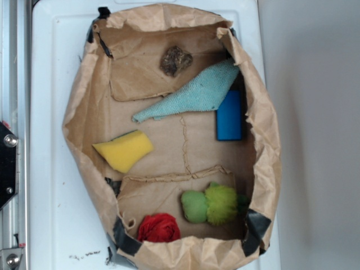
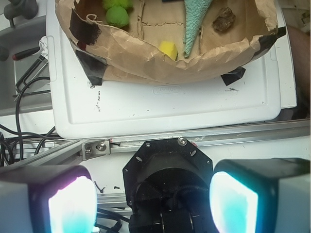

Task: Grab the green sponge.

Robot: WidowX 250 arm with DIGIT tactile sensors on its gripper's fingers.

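Observation:
The green sponge [image 1: 211, 205] is a lime-green lump of two joined lobes, one smooth and one fuzzy. It lies in the near right corner of the brown paper bag [image 1: 79, 112]. In the wrist view the green sponge [image 2: 116, 12] shows at the top edge, partly cut off. My gripper [image 2: 153, 204] is out of the exterior view. In the wrist view its two glowing pads [image 2: 73, 204] stand wide apart at the bottom, open and holding nothing. It hangs outside the bag, over the black robot base [image 2: 167, 179], far from the sponge.
Inside the bag lie a yellow sponge [image 1: 124, 150], a pale teal cloth [image 1: 194, 93], a blue block [image 1: 229, 115], a red fuzzy lump [image 1: 159, 228] and a brown lump [image 1: 175, 61]. The bag sits on a white tray [image 1: 50, 112]. An aluminium rail [image 2: 204, 138] and cables [image 2: 19, 131] lie near the base.

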